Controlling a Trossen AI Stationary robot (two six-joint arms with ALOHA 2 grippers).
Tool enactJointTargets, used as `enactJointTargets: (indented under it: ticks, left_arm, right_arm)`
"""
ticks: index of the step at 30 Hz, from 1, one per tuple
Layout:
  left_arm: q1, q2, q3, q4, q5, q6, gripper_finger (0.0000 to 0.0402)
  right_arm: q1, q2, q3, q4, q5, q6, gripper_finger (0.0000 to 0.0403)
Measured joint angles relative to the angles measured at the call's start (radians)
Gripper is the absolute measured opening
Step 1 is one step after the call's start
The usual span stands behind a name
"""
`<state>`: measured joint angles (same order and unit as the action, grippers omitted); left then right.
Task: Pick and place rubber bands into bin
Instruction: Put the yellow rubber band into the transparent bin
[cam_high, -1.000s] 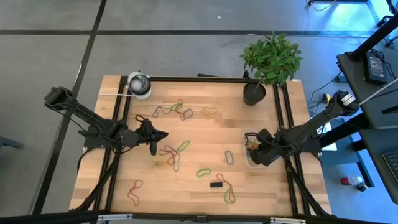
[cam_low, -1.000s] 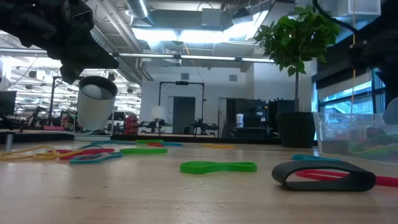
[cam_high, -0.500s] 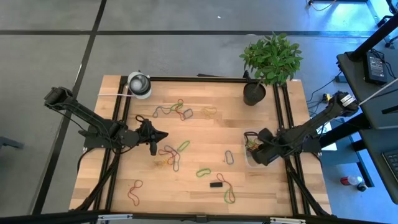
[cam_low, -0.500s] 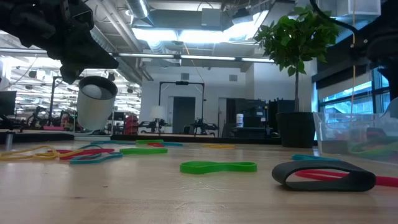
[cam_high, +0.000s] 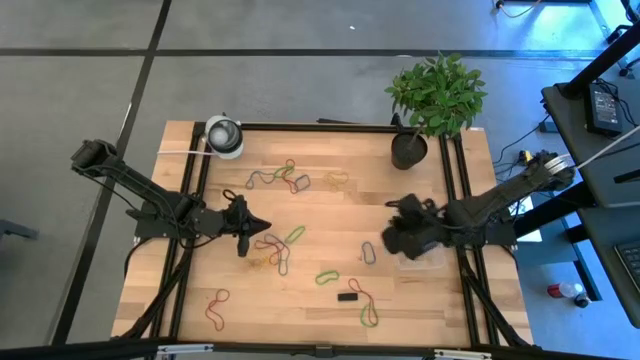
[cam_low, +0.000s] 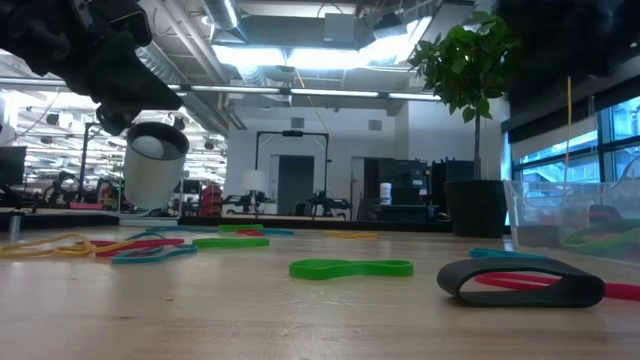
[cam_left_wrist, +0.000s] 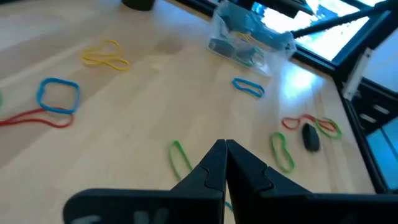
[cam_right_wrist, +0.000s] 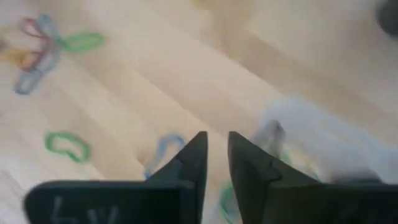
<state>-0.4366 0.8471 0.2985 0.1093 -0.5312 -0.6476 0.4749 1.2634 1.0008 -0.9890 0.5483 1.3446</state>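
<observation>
Many rubber bands lie scattered on the wooden table: a green one (cam_high: 327, 276), a blue one (cam_high: 368, 252), a red one (cam_high: 217, 303), a yellow one (cam_high: 336, 180) and a dark one (cam_high: 347, 296). The clear bin (cam_high: 428, 262) stands at the table's right side with several bands inside (cam_left_wrist: 239, 46). My right gripper (cam_high: 392, 238) hovers above the bin's left wall; its fingers (cam_right_wrist: 217, 140) are a little open with nothing between them. My left gripper (cam_high: 243, 240) is shut and empty (cam_left_wrist: 225, 144), raised over the bands at centre left.
A black plant pot (cam_high: 408, 150) with a green plant stands at the far right. A white-and-grey roll (cam_high: 224, 135) sits at the far left corner. Black frame rails (cam_high: 455, 180) run along the table's left and right sides.
My right gripper has risen out of the bin and gone toward the table's left, so that it now hangs over the bin's left wall. My left gripper has stayed in place and turned slightly at the wrist. The bands on the table have not moved.
</observation>
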Motion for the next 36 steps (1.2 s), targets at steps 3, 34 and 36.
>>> enactJointTargets:
  ticks: [3,34,36]
  left_arm:
    - [0.0,0.0,0.0,0.0,0.013,0.016,0.0003]
    - [0.0,0.0,0.0,0.0,-0.068,-0.064,0.0003]
    - [0.0,0.0,0.0,-0.001,-0.081,-0.076,0.0003]
  right_arm:
    - [-0.078,0.101,0.07,0.102,0.001,-0.185,0.0042]
    - [-0.686,0.824,0.46,0.374,-0.291,-0.732,0.0167]
    - [-0.696,0.85,0.46,0.37,-0.302,-0.755,0.0168]
